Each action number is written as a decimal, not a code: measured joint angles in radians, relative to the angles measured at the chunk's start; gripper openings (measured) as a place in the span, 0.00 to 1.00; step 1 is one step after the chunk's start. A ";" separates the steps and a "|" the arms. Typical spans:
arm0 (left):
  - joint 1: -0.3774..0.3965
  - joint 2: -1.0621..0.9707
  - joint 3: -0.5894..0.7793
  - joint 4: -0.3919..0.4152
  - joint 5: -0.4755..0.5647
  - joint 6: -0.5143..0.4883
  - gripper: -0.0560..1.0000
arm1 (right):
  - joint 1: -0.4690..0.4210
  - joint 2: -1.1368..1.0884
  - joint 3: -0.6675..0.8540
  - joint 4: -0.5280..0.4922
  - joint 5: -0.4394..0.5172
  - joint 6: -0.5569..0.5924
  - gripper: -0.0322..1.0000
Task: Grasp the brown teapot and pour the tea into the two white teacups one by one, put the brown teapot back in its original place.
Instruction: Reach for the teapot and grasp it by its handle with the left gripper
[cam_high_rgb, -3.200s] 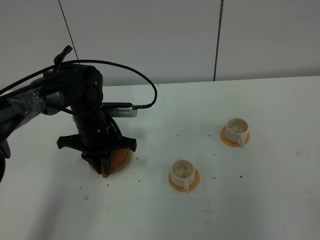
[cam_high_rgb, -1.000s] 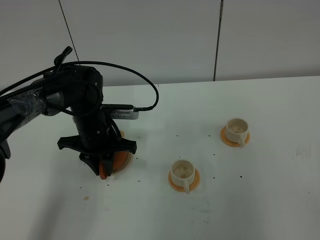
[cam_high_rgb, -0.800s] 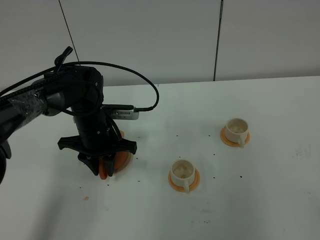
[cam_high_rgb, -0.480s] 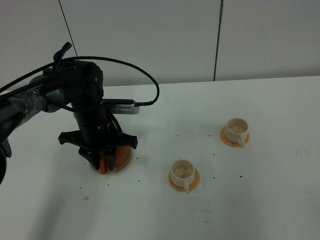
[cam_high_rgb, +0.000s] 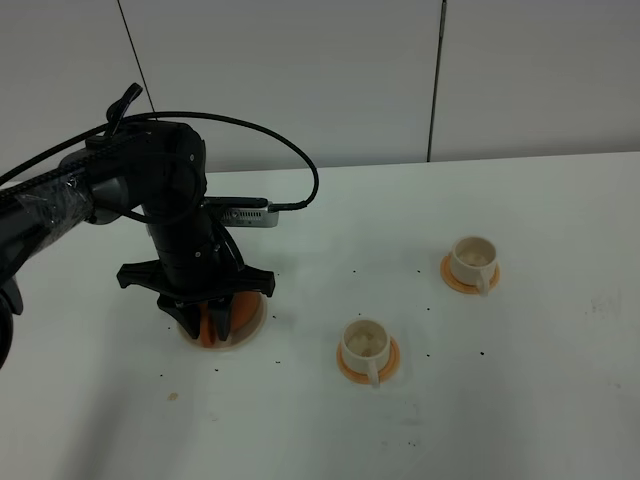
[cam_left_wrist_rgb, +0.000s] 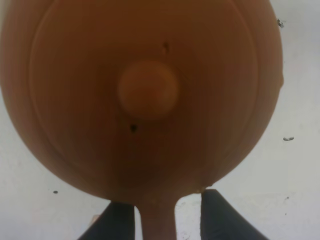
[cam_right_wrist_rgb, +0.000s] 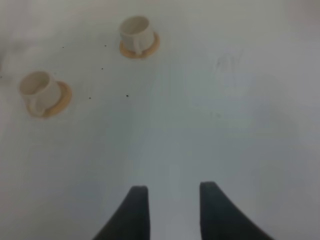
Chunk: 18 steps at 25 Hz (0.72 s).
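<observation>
The brown teapot (cam_left_wrist_rgb: 148, 90) sits on its pale cream saucer (cam_high_rgb: 257, 316) at the left of the table. It is mostly hidden under my left arm in the high view, with only a bit of the brown teapot (cam_high_rgb: 241, 305) showing. My left gripper (cam_left_wrist_rgb: 167, 200) is open and straddles the stubby handle (cam_left_wrist_rgb: 157, 222), with a gap showing on one side. Seen from above, the left gripper (cam_high_rgb: 212, 326) points straight down. The two white teacups (cam_high_rgb: 365, 341) (cam_high_rgb: 472, 255) stand on orange saucers, also seen as cups (cam_right_wrist_rgb: 37, 87) (cam_right_wrist_rgb: 136, 29). My right gripper (cam_right_wrist_rgb: 169, 202) is open over bare table.
Small dark specks dot the white table (cam_high_rgb: 540, 380), and a brownish stain (cam_high_rgb: 172, 396) lies near the front left. A grey box (cam_high_rgb: 245, 214) with a black cable sticks out from the left arm. A white wall stands behind the table.
My left gripper's fingers have parted from the teapot handle, and the arm has shifted slightly toward the back. The teapot rests on the cream saucer. The cups have not moved.
</observation>
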 joint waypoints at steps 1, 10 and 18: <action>0.000 0.000 0.000 0.000 0.000 0.000 0.42 | 0.000 0.000 0.000 0.000 0.000 0.000 0.27; 0.000 0.000 0.000 0.000 0.000 0.000 0.42 | 0.000 0.000 0.000 0.000 0.000 0.000 0.27; 0.000 0.017 0.000 -0.024 0.001 0.012 0.45 | 0.000 0.000 0.000 0.000 0.000 0.000 0.27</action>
